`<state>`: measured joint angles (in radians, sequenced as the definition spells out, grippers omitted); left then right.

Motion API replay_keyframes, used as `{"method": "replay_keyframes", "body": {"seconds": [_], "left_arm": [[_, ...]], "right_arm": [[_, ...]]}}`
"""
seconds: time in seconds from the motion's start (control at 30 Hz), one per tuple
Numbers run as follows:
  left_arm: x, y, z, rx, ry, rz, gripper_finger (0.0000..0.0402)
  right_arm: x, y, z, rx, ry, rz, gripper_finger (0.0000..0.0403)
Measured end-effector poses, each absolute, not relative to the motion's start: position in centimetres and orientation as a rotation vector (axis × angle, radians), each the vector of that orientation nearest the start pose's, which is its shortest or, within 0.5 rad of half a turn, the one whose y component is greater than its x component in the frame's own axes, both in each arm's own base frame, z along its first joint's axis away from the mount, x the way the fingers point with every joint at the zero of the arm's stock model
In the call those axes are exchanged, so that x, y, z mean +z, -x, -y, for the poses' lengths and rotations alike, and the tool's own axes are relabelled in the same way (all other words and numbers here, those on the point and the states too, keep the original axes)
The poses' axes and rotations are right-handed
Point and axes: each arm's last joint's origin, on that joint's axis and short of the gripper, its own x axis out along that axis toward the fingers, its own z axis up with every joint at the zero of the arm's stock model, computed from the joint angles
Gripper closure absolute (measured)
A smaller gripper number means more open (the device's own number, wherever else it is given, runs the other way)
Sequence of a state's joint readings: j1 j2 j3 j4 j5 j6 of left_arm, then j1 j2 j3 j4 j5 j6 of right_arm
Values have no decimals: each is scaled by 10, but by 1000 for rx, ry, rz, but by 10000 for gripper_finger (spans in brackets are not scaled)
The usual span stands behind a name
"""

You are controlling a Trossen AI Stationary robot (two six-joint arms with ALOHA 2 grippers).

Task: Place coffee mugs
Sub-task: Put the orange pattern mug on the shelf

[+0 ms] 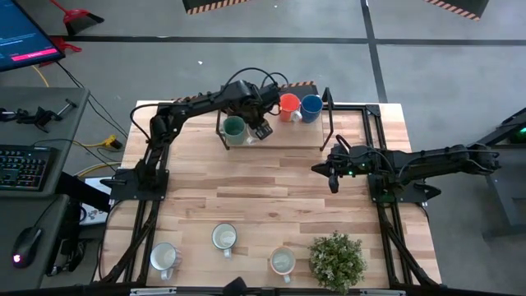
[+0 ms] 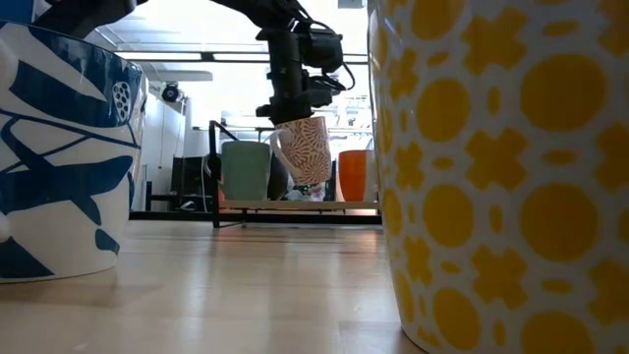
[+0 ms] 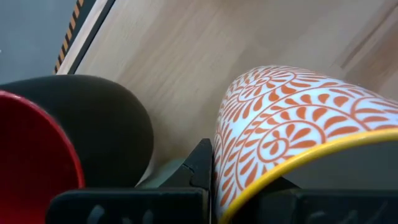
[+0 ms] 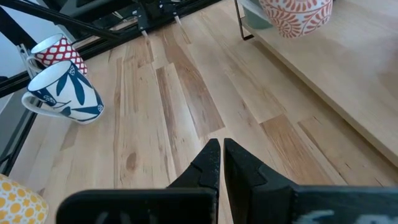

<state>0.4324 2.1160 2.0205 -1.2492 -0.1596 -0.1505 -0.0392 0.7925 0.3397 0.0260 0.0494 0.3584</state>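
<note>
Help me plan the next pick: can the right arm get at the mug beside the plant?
Probably yes. Bare table lies between the right gripper and the mug; the plant stands beside it, not across the way. The shut gripper must open first.

You are looking at a robotics lab or workshop bay. A butcher-block table (image 1: 279,197) on a black frame stands on a grey concrete floor (image 1: 444,74) marked with dark lines and hazard-striped tape (image 1: 215,6). Beside it, a desk carries a monitor (image 1: 25,37), keyboard (image 1: 23,167) and mouse (image 1: 27,242). Behind, apparently, ceiling strip lights and equipment.
</note>
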Motion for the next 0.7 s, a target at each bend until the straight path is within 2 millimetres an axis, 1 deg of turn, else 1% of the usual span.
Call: {"method": "replay_keyframes", "body": {"seconds": [0.27, 0.4, 0.6, 0.7], "left_arm": [[267, -392, -186, 623, 324, -1277, 394], [266, -392, -186, 596, 293, -1299, 394], [266, -392, -188, 612, 306, -1289, 394], [261, -394, -189, 591, 280, -1308, 394]], "right_arm": [[198, -169, 8, -163, -351, -407, 401], [198, -169, 8, -163, -350, -407, 401], [198, -169, 8, -163, -350, -407, 401], [198, -169, 8, -163, -350, -407, 401]]}}
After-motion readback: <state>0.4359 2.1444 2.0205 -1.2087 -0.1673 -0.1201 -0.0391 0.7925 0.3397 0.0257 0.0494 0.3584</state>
